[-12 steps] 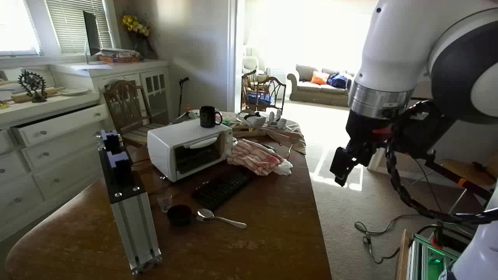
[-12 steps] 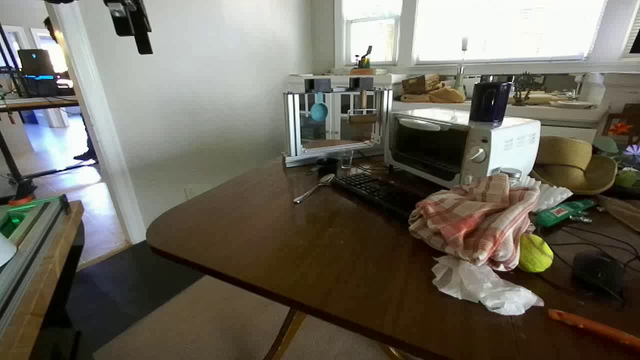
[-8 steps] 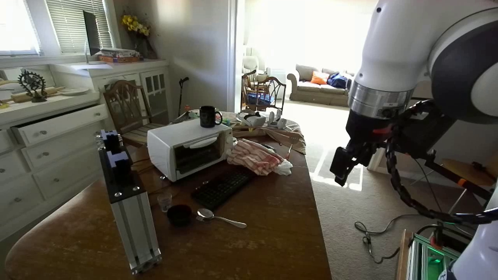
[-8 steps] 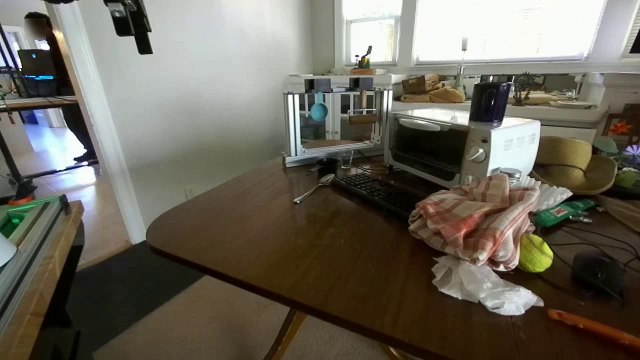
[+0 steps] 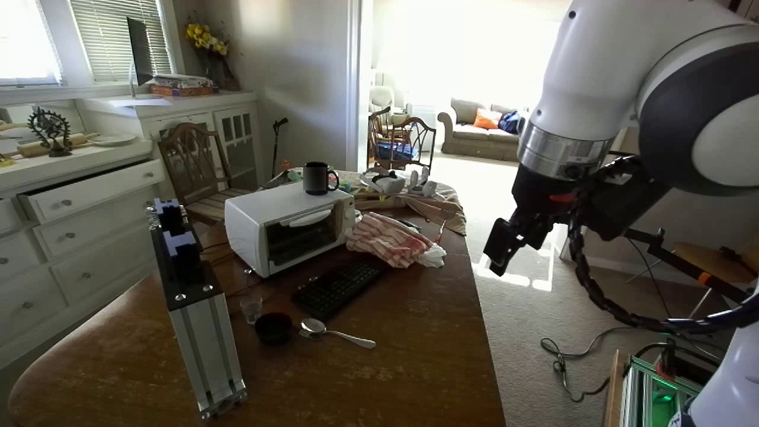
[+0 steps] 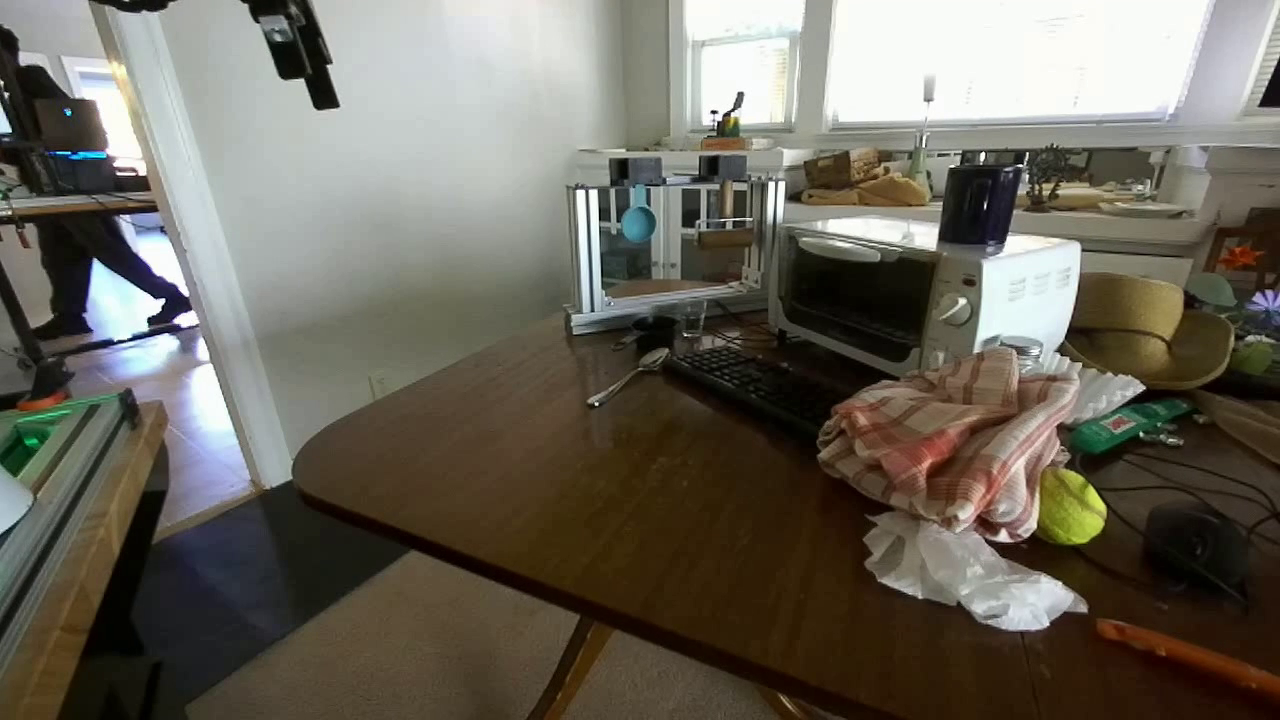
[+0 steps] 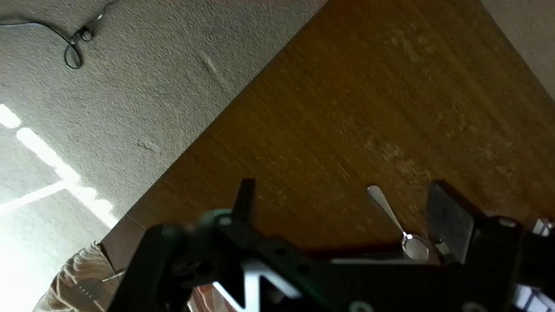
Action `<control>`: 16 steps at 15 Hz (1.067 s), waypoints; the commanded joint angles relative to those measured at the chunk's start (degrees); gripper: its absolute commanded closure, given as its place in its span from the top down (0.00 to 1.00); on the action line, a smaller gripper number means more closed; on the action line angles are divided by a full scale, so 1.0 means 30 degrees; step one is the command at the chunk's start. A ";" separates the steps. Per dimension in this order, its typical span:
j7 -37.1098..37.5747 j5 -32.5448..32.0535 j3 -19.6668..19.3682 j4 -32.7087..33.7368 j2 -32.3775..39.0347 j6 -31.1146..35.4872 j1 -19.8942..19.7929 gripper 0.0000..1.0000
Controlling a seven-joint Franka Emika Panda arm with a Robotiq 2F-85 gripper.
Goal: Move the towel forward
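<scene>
The towel (image 5: 388, 238) is a rumpled cloth with red-pink and white stripes. It lies on the table beside the white toaster oven's right front corner. It shows large in an exterior view (image 6: 945, 440), beside a tennis ball and crumpled white plastic. In the wrist view only a small strip of the towel (image 7: 209, 299) shows behind the gripper's linkage. My gripper (image 5: 513, 256) is open and empty, high and off the table's edge, well apart from the towel. In the wrist view its fingers (image 7: 342, 185) are wide apart, with bare table and a spoon seen below.
The toaster oven (image 6: 860, 290) bears a dark mug (image 6: 980, 205). A black keyboard (image 5: 338, 289) lies before it. A spoon (image 5: 338, 333), a black cup (image 5: 273, 328) and an aluminium frame (image 5: 204, 350) stand nearer. A tennis ball (image 6: 1071, 507) and white plastic (image 6: 970, 575) touch the towel's surroundings.
The arm and open gripper have moved a little toward the table, leftward in an exterior view and rightward in an exterior view. The towel has not moved. A person in the background doorway walked.
</scene>
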 commanded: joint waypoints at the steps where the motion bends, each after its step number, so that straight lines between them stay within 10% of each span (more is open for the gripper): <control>1: 0.1299 -0.0911 0.0777 -0.0014 0.3145 0.4461 -0.1039 1.00; 8: 0.3216 -0.7186 0.2420 -0.0036 1.0619 1.4370 -0.5468 1.00; 16: 0.7619 -1.9027 0.8506 0.4006 1.3877 1.5748 -1.6694 1.00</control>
